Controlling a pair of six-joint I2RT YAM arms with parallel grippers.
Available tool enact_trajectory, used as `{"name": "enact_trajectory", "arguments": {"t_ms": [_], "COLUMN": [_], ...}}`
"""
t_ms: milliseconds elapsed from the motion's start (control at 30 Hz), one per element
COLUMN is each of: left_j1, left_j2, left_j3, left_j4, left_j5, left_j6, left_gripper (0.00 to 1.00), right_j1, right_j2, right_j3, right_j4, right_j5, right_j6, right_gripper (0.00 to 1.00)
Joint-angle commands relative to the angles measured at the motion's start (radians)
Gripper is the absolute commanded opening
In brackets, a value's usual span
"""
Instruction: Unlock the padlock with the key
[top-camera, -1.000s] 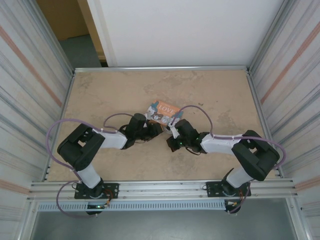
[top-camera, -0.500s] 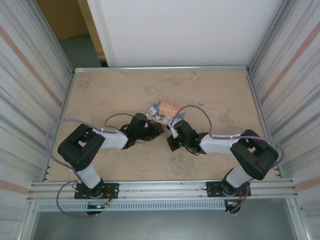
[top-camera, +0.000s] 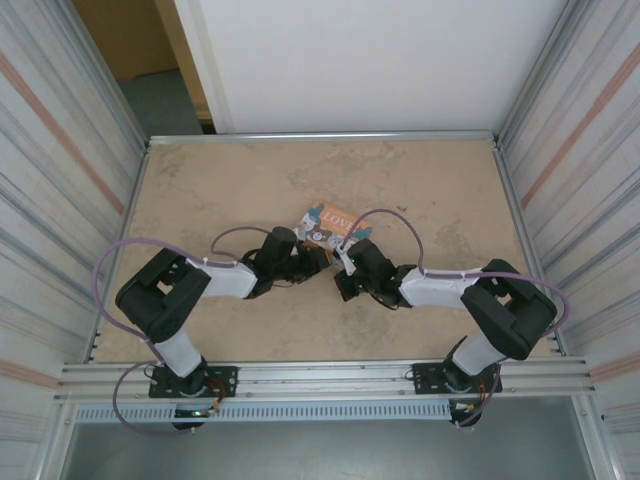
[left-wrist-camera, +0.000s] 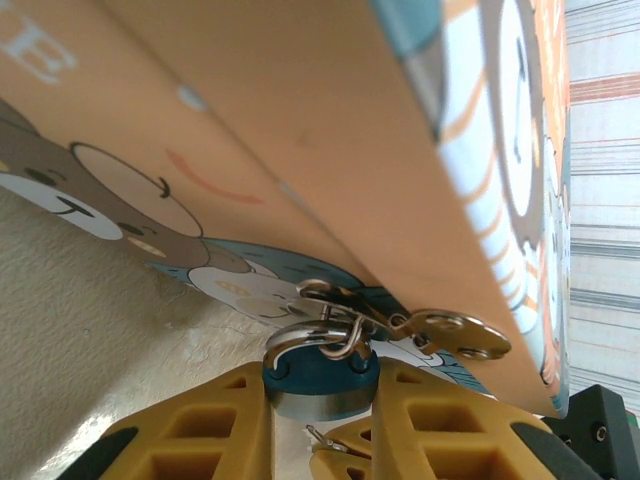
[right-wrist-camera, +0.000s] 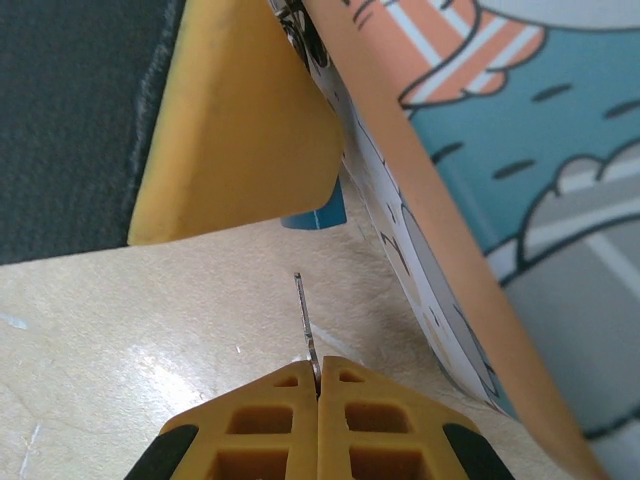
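Padlock: blue body, silver shackle, hooked through box clasp.
Left gripper clamps it; right gripper pinches key.

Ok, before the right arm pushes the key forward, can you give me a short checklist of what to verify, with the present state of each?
1. Left gripper clamps the padlock: ok, the blue body sits between its yellow fingers.
2. Right gripper holds the key: ok, the blade sticks out from the shut fingertips.
3. Blade lined up with the keyhole: cannot tell, the keyhole is hidden.
4. Key inserted: not ok, its tip is apart from the padlock.
5. Shackle seated in the hasp of the box: ok, it is threaded through, not yet opened.
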Motion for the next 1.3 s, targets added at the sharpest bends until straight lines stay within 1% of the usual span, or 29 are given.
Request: {"name": "enact_trajectory", "arguments": {"t_ms": [0,600,1033,1267], "left_j1": [-0.009,-0.015,-0.015,-0.017], "left_j2": [-0.019,-0.023,-0.035,-0.037], "left_j3": [0.03,0.024,0.021,0.022], "left_j4": [0.019,0.024,0.017,0.016], "left_j5": [0.017,0.013,0.012,0.012], "left_j6": [-0.005,-0.011,-0.012,-0.012], "left_gripper": [0.25,0.25,0.25,0.25], "right_j1": [0.01,0.01,0.017,0.018], "right_j2": [-0.025,-0.027,-0.029,-0.037], "right_j3": [0.035,0.046,0.057,0.056], "right_j4": [0.002,-0.006,-0.034,-0.021], "right_j5": [0.026,0.06,0.12,0.116], "right_j6": [-0.028,-0.036,-0.073,-0.087], "right_gripper": [0.0,0.0,0.0,0.0]}}
